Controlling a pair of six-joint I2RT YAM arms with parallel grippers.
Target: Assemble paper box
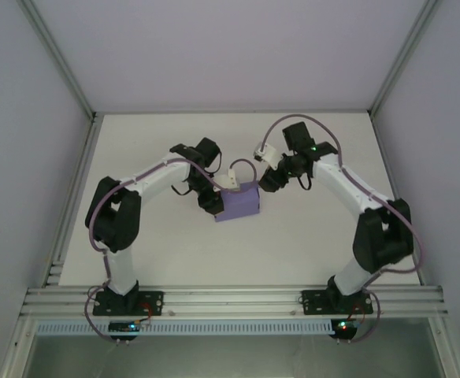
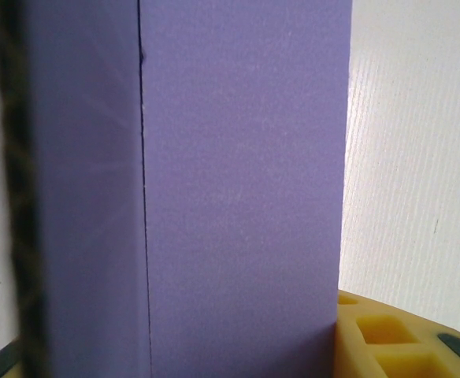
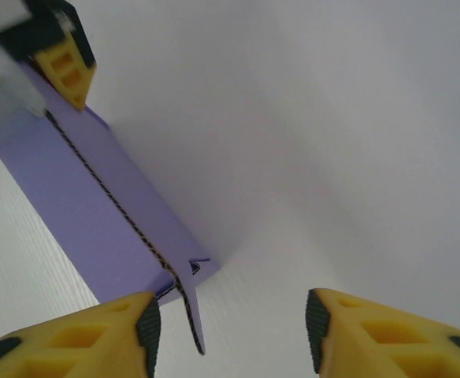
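Left fingers (image 2: 387, 340) clamp one end of the paper box (image 1: 239, 203), which is near the middle of the counter (image 1: 317, 244). Right fingers (image 3: 387, 335) stand apart, gripping nothing, with the box's loose end flap (image 3: 193, 315) between them.

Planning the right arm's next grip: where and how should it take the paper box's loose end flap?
Pinch the flap across its flat faces, near its free edge. It juts edge-on from the paper box end nearest the right gripper, so come straight on along the box's length, fingers either side. The left gripper holds the far end.
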